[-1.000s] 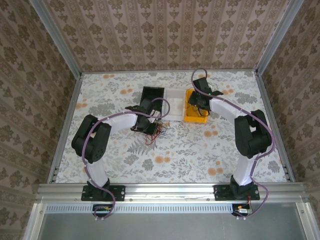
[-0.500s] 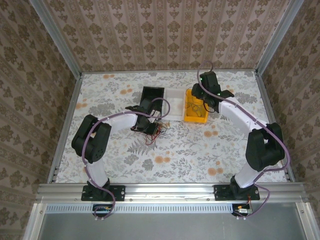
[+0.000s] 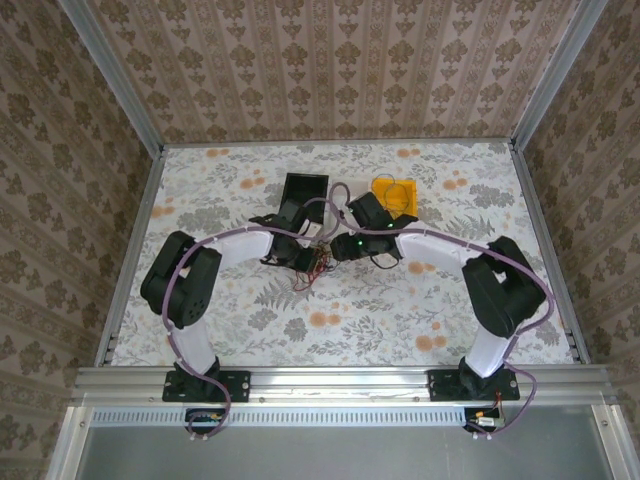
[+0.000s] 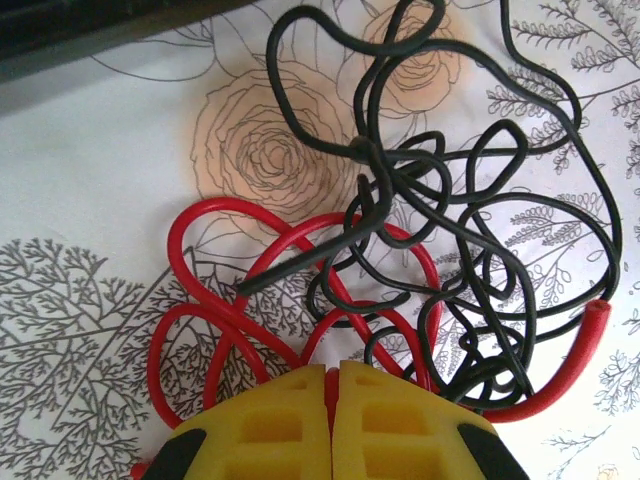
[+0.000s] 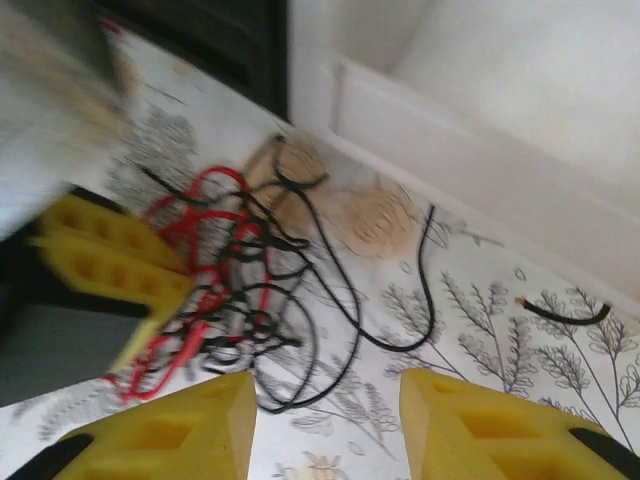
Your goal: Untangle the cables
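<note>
The left gripper (image 4: 331, 420) is closed. Its two yellow fingers (image 4: 260, 430) are pressed together, with a red strand pinched in the seam between them. The cables (image 4: 420, 250) lie on the table (image 4: 90, 200) right ahead of its fingertips. Red loops sit nearest the tips and spread to their left. A knot of black wire lies beyond and to the right, and a thick red end pokes out at the far right. Past the tangle, on the left, runs the edge of the black bin (image 4: 100, 25).

The right gripper (image 5: 325, 425) is open, its fingers well apart with nothing between them. It hovers just short of the tangle, which lies ahead of it and to its left. One black strand trails out of the tangle toward the white bin (image 5: 480, 160) further ahead. A short black piece (image 5: 565, 315) lies ahead to its right, apart from the tangle. At the tangle's left side, the left gripper holds red strands.

From above, the two grippers face each other close together over the cables. The yellow bin (image 3: 393, 193) stands beyond the right gripper.
</note>
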Robot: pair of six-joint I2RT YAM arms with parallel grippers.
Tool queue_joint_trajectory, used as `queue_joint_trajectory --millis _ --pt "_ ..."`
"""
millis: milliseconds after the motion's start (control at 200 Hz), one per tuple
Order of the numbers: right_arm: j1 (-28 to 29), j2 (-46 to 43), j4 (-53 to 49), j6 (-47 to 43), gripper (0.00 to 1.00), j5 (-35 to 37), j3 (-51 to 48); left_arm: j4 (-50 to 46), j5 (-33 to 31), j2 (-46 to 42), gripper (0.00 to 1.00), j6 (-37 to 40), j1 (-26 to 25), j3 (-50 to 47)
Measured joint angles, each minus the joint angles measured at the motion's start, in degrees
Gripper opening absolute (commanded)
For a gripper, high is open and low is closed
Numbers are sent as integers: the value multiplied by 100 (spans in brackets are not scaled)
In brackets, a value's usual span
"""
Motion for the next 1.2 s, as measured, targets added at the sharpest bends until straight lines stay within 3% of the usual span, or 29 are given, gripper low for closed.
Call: queue_joint_trajectory --millis 510,745,815,895,960,1200 --pt "-24 756 -623 2 36 612 603 -728 343 -229 0 516 0 -52" --pt "254 1137 -1130 -269 36 1038 1027 -737 341 -240 0 518 0 -52" --pt "391 1196 -1285 -385 28 1222 1102 -737 339 -240 0 516 0 -55" --pt "437 1252 -1403 -455 10 1423 1185 -734 334 -240 0 516 7 -57" --pt "437 1266 -1467 -476 2 1519 1211 -734 323 -251 0 516 9 -61" --pt "299 938 -1272 -197 0 1716 748 -732 317 -271 0 516 33 -63"
